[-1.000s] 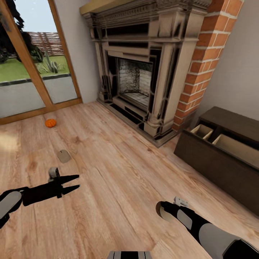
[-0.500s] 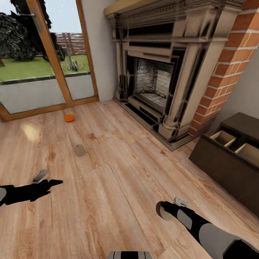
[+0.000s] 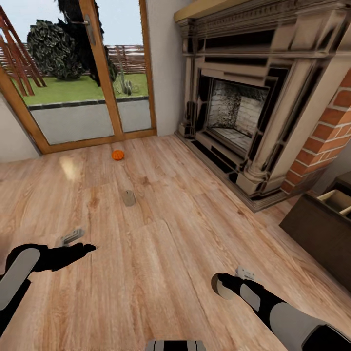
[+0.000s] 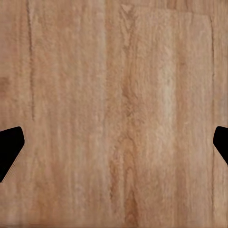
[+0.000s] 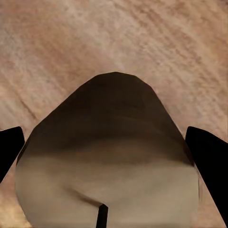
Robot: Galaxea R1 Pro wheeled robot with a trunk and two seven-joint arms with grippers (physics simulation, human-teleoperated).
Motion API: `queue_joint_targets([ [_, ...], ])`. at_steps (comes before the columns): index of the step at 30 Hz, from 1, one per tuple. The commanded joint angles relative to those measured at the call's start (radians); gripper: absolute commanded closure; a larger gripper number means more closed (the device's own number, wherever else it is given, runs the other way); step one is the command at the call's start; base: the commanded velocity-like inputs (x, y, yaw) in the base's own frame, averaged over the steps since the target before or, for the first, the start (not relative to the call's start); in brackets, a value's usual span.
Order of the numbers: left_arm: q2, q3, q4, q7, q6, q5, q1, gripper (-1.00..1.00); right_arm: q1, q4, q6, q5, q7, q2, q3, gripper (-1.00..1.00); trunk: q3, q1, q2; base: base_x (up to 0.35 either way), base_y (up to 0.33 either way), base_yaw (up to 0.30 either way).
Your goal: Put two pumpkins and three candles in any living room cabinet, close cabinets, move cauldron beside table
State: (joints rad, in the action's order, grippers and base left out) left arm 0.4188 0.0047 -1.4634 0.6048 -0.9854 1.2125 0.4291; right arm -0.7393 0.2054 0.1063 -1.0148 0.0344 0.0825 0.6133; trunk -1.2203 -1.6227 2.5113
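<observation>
Right tool [image 5: 114, 156] is clamped on a candle [image 5: 109, 156], beige with a wick, lower centre of the head view. Left tool [image 4: 114, 142] has its fingers apart over bare floor [image 3: 161, 253], holding nothing. One pumpkin [image 3: 117, 155] sits on the floor in the upper left, near the glass door. Another candle [image 3: 128, 198] lies mid-floor. Cabinet [image 3: 317, 229] at right edge has a drawer open. Judged early: most items not yet stowed.

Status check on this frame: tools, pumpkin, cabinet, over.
Left tool empty. Right tool shut on a candle. Pumpkin on floor by glass door. Cabinet drawer open at right.
</observation>
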Motion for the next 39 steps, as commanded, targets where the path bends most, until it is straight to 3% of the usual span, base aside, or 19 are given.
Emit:
queue_joint_targets([
  [1,-0.001,0.0,-0.001,0.011,-0.002,0.01,0.001,-1.0,0.0,0.003,0.008,-0.006,0.006,0.001,0.005,1.0,-0.001,0.0,0.0,0.0,0.0,0.292],
  [4,-0.001,0.0,-0.003,0.012,-0.002,0.01,0.001,-1.0,0.0,0.002,0.074,-0.008,0.021,0.002,0.007,1.0,-0.001,0.0,0.0,0.0,0.0,0.163],
  [8,-0.004,0.0,-0.007,0.011,-0.001,0.011,0.0,-1.0,-0.002,0.05,0.27,-0.007,0.106,-0.008,0.003,1.0,-0.001,0.0,0.0,0.0,0.0,0.036],
  [10,-0.004,0.0,-0.012,0.01,-0.001,0.012,0.0,-1.0,-0.004,0.133,0.356,-0.01,0.201,-0.014,0.001,1.0,-0.001,0.0,0.0,0.0,0.0,0.009],
  [11,-0.004,0.0,-0.014,0.01,-0.001,0.012,0.0,-1.0,-0.004,0.186,0.423,-0.011,0.295,-0.015,-0.001,1.0,-0.001,0.0,0.0,0.0,0.0,0.003],
  [14,-0.01,-0.007,-0.016,0.01,-0.001,0.013,0.0,-1.0,-0.005,0.239,0.489,-0.01,0.428,-0.016,-0.001,1.0,-0.001,0.0,0.0,0.0,0.0,0.001],
  [20,-0.021,-0.037,-0.033,0.009,0.0,0.013,0.0,-1.0,-0.005,0.261,0.51,-0.01,0.476,-0.017,-0.004,1.0,-0.001,0.0,0.0,0.0,0.0,0.0],
  [30,-0.021,-0.04,-0.043,0.006,-0.001,0.019,0.0,-1.0,-0.005,0.295,0.483,-0.008,0.474,-0.015,0.004,1.0,-0.001,0.0,0.0,0.022,0.0,0.0],
  [39,-0.021,-0.04,-0.042,0.006,-0.002,0.021,0.0,-1.0,-0.005,0.296,0.481,-0.008,0.474,-0.017,-0.004,1.0,-0.001,0.0,0.0,0.295,0.0,0.0],
])
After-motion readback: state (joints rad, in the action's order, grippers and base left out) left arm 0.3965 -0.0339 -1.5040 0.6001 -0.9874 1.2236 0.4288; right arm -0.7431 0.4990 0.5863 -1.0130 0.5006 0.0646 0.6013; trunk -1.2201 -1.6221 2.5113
